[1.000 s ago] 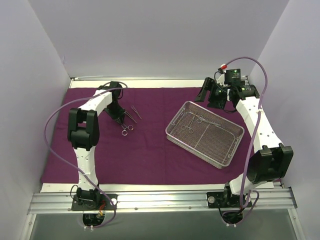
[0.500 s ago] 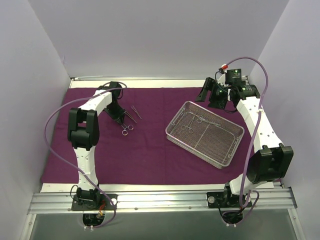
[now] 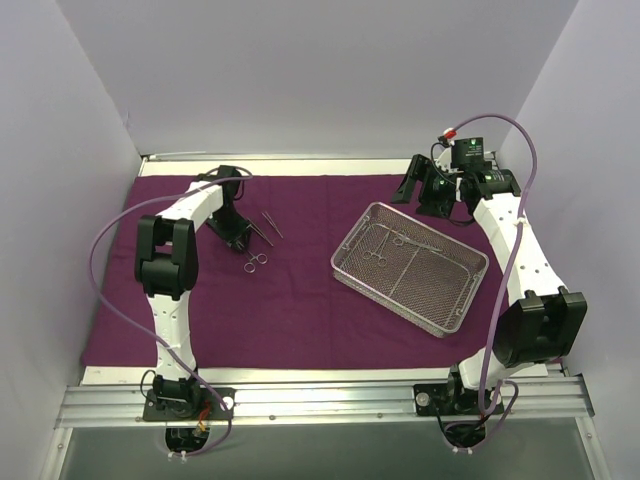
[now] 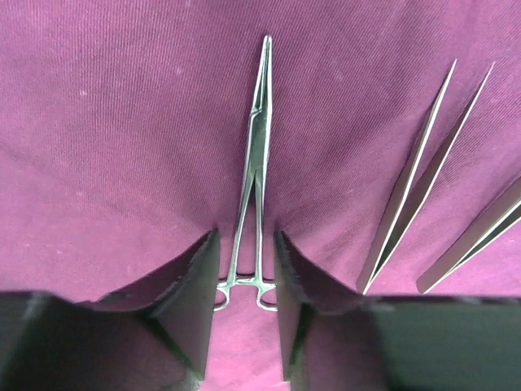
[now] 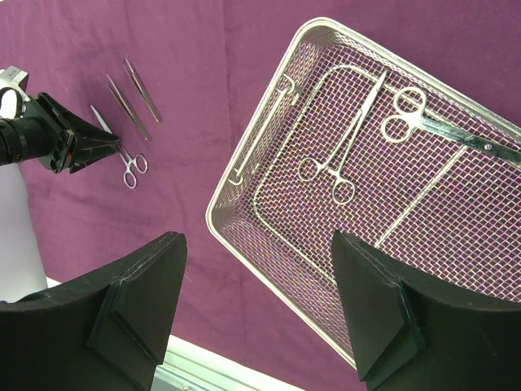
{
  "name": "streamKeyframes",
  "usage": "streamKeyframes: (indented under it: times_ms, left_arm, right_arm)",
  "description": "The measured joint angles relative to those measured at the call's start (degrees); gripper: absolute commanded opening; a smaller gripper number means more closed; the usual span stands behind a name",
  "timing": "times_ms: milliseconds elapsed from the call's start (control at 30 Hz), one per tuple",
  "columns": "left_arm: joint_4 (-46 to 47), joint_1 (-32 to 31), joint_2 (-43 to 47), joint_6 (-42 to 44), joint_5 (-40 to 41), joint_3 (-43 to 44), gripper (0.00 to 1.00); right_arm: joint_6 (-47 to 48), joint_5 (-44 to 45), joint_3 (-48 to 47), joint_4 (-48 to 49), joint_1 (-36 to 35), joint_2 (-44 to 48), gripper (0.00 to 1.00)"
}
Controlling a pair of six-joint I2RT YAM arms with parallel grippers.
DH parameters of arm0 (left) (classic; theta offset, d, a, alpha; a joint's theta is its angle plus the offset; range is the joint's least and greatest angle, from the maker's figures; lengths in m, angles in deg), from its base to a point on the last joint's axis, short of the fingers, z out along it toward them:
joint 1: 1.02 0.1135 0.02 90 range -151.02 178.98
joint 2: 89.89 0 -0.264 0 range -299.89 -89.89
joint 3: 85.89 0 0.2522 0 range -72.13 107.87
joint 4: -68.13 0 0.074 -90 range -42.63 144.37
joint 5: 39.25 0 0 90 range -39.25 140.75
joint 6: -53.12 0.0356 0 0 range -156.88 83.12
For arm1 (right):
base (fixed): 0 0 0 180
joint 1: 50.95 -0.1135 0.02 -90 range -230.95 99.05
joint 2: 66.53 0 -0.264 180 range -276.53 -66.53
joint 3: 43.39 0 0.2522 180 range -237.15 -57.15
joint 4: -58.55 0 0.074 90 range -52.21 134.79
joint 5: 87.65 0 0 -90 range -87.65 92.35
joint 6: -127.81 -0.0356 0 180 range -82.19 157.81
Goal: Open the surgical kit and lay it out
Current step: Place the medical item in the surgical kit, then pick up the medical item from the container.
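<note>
The purple cloth wrap (image 3: 300,310) lies flat, reaching nearly to both side walls. The mesh tray (image 3: 430,290) sits angled at right, well apart from the forceps (image 4: 256,138) and tweezers (image 4: 423,171) at far left. The left gripper (image 4: 246,240) straddles the forceps, released, and only its wrist view shows the gaps. The right gripper (image 5: 256,238) gapes empty just beyond the tray's far edge.

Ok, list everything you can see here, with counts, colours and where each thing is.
cloth: one, purple, spread flat under everything
tray: one, silver mesh, on the cloth, right side
tools: two countable, silver, ring-handled, in the tray
forceps: one, silver, on the cloth, left side
tweezers: two, silver, on the cloth beside the forceps
left gripper: one, black, open, fingers either side of the forceps' handle end
right gripper: one, black, open, above the tray's far end
</note>
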Motion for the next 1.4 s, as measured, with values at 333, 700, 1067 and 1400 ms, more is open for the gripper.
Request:
streamKeyframes:
  times_ms: [333,700,1067,1400]
  left_arm:
    - [1.16,1.27,0.07,-0.04,-2.03,-1.05,0.50]
    - [5.84,1.97,10.62,11.80,-8.35,-4.39,0.51]
    - [10.49,2.23,25.97,31.63,-18.05,-13.84,0.52]
    - [10.62,5.57,28.15,35.28,-19.04,-18.05,0.51]
  right_arm:
    - [-0.09,-0.20,0.00,0.04,0.00,0.00,0.73]
    - [-2.91,4.66,1.86,1.05,0.00,-5.27,0.66]
    - [-1.62,9.81,8.87,-4.07,0.20,-8.50,0.67]
    - [-6.88,11.93,16.39,-2.49,3.21,-7.78,0.62]
